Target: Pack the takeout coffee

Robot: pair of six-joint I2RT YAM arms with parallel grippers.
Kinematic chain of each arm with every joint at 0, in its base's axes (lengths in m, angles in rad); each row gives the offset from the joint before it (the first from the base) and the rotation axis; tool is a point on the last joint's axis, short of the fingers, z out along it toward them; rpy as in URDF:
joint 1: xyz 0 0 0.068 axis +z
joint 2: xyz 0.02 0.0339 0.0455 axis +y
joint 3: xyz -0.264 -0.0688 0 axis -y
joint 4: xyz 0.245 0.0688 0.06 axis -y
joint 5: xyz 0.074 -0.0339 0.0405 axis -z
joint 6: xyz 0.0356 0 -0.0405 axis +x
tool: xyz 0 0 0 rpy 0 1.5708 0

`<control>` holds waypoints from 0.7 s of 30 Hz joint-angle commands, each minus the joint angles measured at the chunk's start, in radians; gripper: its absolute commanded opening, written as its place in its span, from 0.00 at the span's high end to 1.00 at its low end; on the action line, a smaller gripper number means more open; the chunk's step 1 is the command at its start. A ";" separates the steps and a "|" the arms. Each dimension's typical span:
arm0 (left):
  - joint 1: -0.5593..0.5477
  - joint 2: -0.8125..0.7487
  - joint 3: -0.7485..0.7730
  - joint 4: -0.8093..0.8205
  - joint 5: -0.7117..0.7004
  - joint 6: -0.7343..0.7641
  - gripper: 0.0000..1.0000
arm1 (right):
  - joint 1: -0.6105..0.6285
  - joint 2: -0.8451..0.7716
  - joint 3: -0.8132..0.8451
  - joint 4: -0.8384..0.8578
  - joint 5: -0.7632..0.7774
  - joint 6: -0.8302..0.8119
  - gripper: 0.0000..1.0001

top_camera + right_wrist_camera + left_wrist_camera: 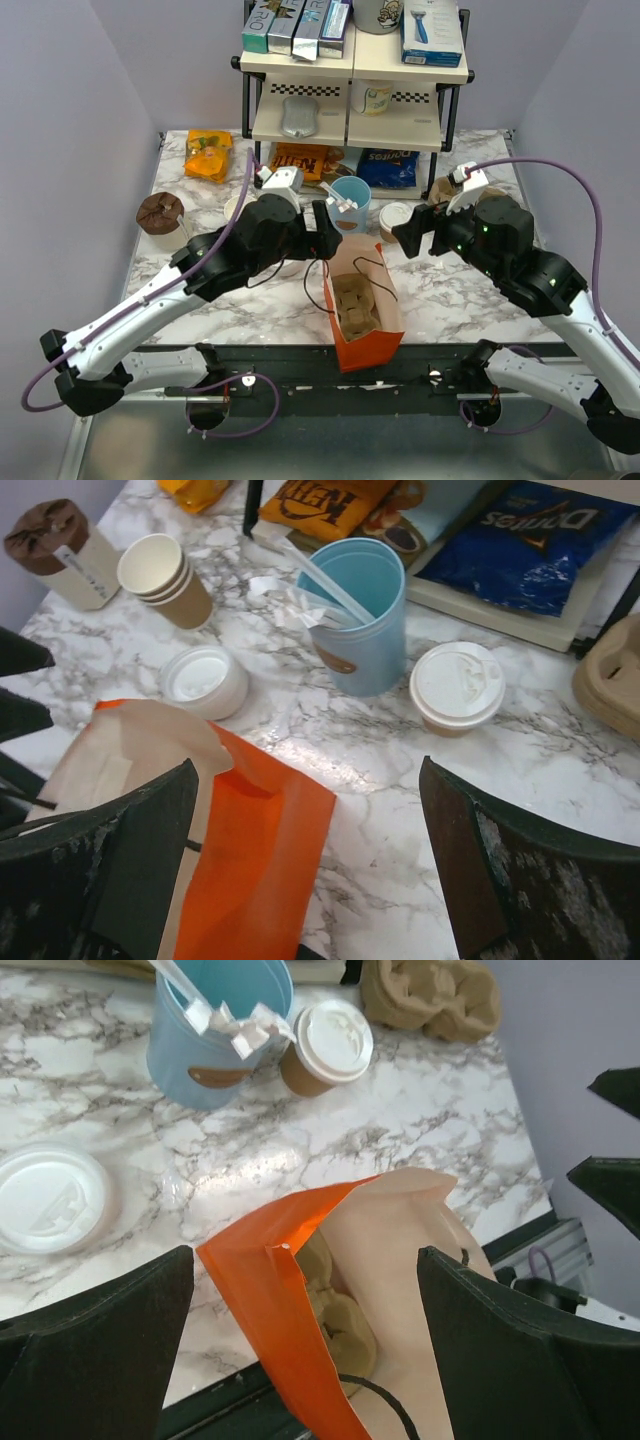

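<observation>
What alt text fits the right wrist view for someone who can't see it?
The takeout coffee, a small kraft cup with a white lid, stands on the marble table ahead of the open right gripper. A light-blue cup stands to its left, and an open orange paper bag sits nearer, lower left.

The top camera looks down from behind over the whole table [450,290]. Both wrist cameras hover close by the bag [372,350], left and right of it, facing the blue cup [365,620] beyond.

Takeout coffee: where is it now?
Top view: the takeout coffee stands upright on the marble table, right of centre, just right of the blue cup and behind the orange bag.
</observation>
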 commanded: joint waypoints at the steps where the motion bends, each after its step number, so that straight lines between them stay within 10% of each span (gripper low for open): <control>1: -0.002 0.093 0.050 -0.196 0.127 0.008 0.01 | -0.005 -0.038 -0.067 0.085 0.141 -0.014 0.00; 7: -0.002 0.159 0.053 -0.296 0.144 0.007 0.02 | -0.005 -0.034 -0.085 0.083 0.142 -0.033 0.00; 15: 0.000 0.165 0.099 -0.276 0.259 0.042 0.80 | -0.003 -0.016 -0.080 0.085 0.191 -0.057 0.00; 21: -0.002 0.174 0.199 -0.355 0.069 0.030 1.00 | -0.003 -0.019 -0.085 0.099 0.208 -0.083 0.00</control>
